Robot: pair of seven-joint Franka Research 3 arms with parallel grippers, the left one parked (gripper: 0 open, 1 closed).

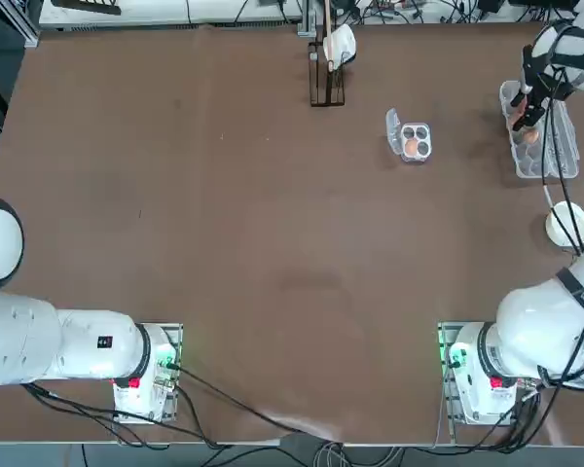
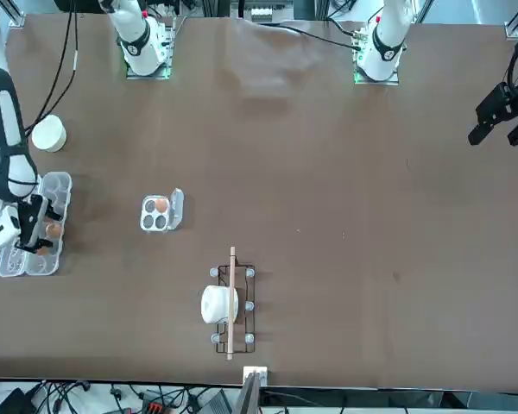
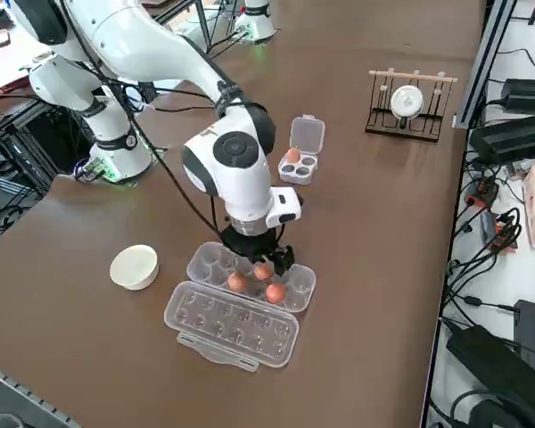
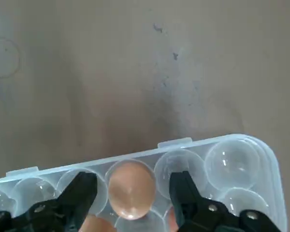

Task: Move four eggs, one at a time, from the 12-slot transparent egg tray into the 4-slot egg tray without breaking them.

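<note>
Eggs (image 3: 264, 271), orange-brown, three seated in the cups of the 12-slot transparent egg tray (image 3: 216, 261) at the bench's (image 1: 273, 253) right edge, lid folded flat beside it. Right claw (image 4: 133, 189) low over that tray, fingers spread wide either side of one egg, not clamped. One more egg (image 1: 411, 146) lodged in the 4-slot egg tray (image 1: 416, 142) mid-bench, flap up. White bowl (image 3: 135, 266) near the long tray.

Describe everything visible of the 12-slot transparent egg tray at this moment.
The 12-slot transparent egg tray is a long clear plastic carton with two rows of round cups, lying flat near the table's right edge. Its hinged lid lies folded open beside it. Three orange-brown eggs sit in cups around the middle; the other cups look empty. The right gripper hangs open over it, fingers either side of one egg.
</note>
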